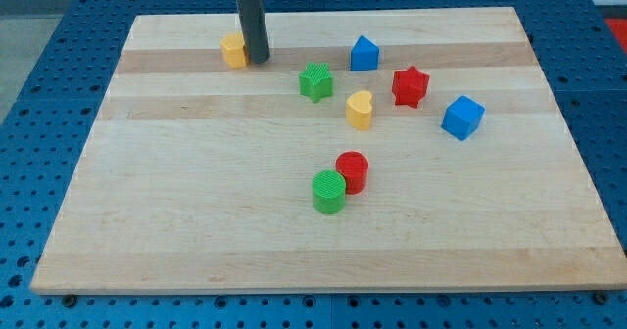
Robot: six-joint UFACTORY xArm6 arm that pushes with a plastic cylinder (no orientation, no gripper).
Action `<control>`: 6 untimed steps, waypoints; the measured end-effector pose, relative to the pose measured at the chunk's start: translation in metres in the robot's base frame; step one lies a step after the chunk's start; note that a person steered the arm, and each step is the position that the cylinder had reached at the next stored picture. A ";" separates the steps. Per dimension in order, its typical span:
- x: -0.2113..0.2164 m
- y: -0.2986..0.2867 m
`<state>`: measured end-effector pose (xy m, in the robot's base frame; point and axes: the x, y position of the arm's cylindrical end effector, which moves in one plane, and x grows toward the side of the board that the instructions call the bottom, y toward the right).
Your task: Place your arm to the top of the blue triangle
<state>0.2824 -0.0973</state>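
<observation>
The small blue triangular block (pixel 364 53) sits near the view's top of the pale wooden board (pixel 196 221), right of centre, its upper side unoccupied. The dark rod's tip (pixel 258 59) rests well to its left, against a yellow block (pixel 233 50); the approach remains undone. No jaws exist here, and no containers appear.

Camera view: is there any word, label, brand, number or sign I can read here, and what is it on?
None: no text, label or number can be read.
The wooden board, the blue triangle, the other blocks and my tip are plain.
The blue pegboard table shows only holes.
</observation>
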 end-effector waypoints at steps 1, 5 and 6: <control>-0.010 0.015; -0.021 0.115; -0.021 0.123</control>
